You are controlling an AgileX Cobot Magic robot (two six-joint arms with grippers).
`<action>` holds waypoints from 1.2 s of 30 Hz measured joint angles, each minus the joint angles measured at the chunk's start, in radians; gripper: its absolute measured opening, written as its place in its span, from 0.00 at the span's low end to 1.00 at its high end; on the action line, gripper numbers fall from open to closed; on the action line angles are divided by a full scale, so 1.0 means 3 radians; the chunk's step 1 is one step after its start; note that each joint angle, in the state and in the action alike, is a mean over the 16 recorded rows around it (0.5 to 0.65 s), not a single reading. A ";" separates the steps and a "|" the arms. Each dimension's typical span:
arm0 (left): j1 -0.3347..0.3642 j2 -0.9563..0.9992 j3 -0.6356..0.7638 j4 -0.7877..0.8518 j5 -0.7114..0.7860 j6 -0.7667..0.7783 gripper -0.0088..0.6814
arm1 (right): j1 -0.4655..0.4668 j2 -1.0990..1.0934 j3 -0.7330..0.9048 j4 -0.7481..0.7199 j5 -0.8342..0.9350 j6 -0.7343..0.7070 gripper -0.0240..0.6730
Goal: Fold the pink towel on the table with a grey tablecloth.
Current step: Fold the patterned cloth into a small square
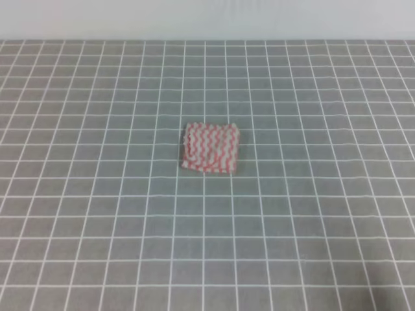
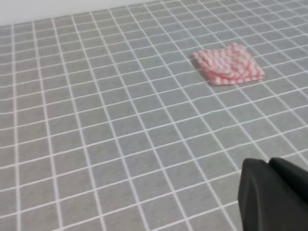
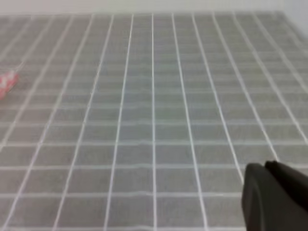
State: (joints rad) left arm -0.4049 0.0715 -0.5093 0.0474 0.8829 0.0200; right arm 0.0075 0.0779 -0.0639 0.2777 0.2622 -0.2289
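Observation:
The pink towel (image 1: 210,148) lies as a small, layered square near the middle of the table with a grey tablecloth (image 1: 97,214). In the left wrist view the pink towel (image 2: 229,64) sits far off at the upper right, with stacked edges showing along its near side. Only a sliver of the pink towel (image 3: 7,83) shows at the left edge of the right wrist view. A dark part of my left gripper (image 2: 272,195) and of my right gripper (image 3: 274,197) fills each wrist view's lower right corner, well away from the cloth. Neither arm appears in the exterior high view.
A pale wall (image 1: 207,19) runs along the table's far edge. Gridded grey cloth (image 2: 96,144) stretches all around the towel.

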 joint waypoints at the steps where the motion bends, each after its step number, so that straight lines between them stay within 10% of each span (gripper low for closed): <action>1: 0.0000 0.0000 0.0000 0.0006 0.0000 0.0000 0.01 | 0.0000 -0.0031 0.0028 -0.0282 0.0060 0.0283 0.01; 25: 0.0000 -0.0008 0.0009 0.0069 -0.0005 0.0001 0.01 | 0.0000 -0.0288 0.0246 -0.0926 0.0076 0.0661 0.01; 36: 0.0316 -0.0192 0.0556 0.0086 -0.1184 -0.0042 0.01 | 0.0000 -0.0299 0.0230 -0.0894 0.0088 0.0664 0.01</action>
State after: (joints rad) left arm -0.3102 0.0138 -0.3424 0.0732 0.5278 0.0073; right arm 0.0076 -0.0117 0.0052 0.0094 0.2886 -0.0297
